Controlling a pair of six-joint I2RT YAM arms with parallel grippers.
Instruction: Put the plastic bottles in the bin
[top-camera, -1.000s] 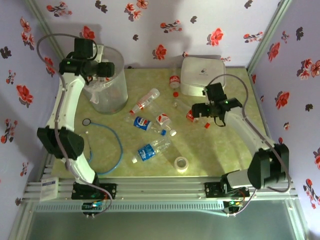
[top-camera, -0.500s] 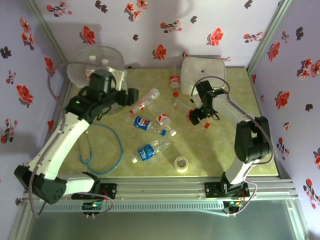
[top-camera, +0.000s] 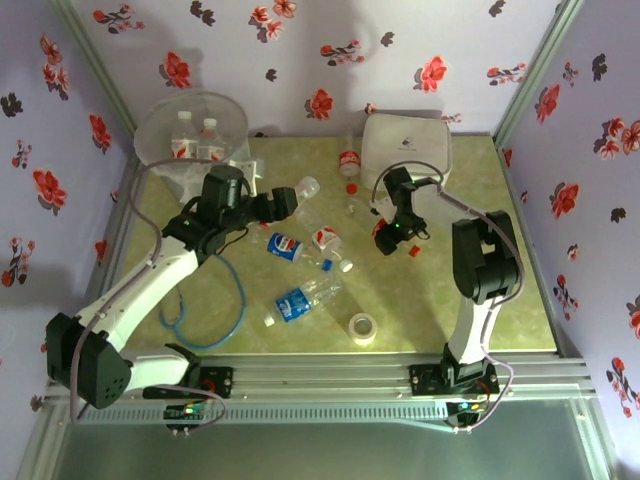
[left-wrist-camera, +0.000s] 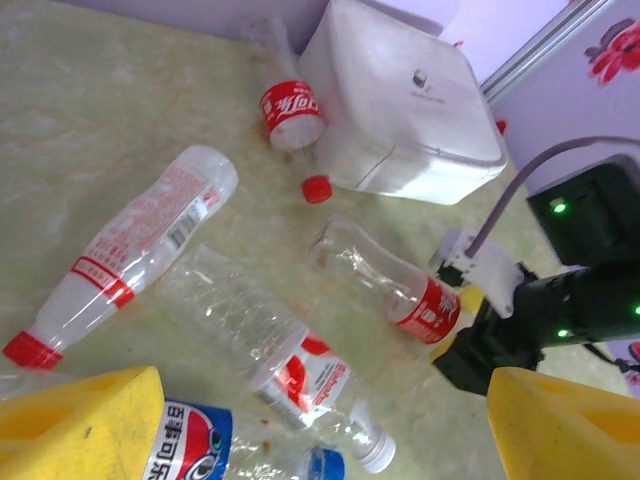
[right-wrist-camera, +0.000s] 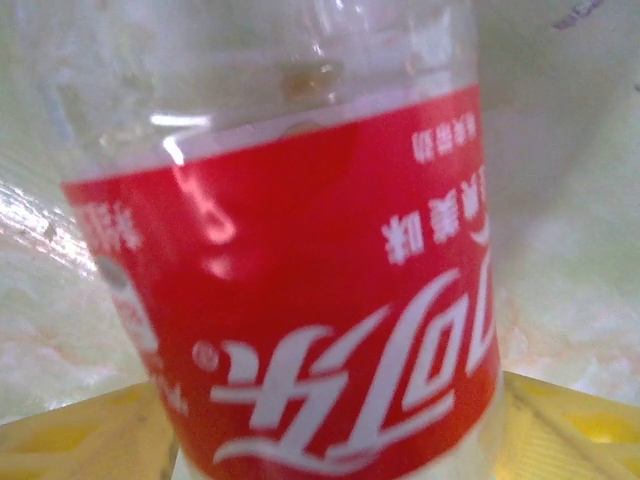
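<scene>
The clear bin (top-camera: 190, 140) stands at the back left with two bottles inside. Several plastic bottles lie mid-table: a red-capped one (left-wrist-camera: 130, 250), a red-label one with a white cap (left-wrist-camera: 300, 370), a blue-label one (left-wrist-camera: 185, 440) and another blue-label one (top-camera: 300, 300). A small red-label bottle (top-camera: 348, 160) lies by the white box. My left gripper (left-wrist-camera: 320, 440) hovers open above the middle bottles, its yellow fingers (left-wrist-camera: 80, 420) wide apart. My right gripper (right-wrist-camera: 330, 430) is closing on a clear red-label bottle (right-wrist-camera: 300, 300), which lies on the table (top-camera: 383, 232).
A white lidded box (top-camera: 405, 148) sits at the back right. A roll of clear tape (top-camera: 363, 327) lies near the front. A blue stethoscope (top-camera: 215, 300) loops at the left. The red cap by the box is on a bottle.
My left arm has swung away from the bin and come down over the bottles in the middle. My right gripper has come down onto the red-label bottle while its arm folded inward.
</scene>
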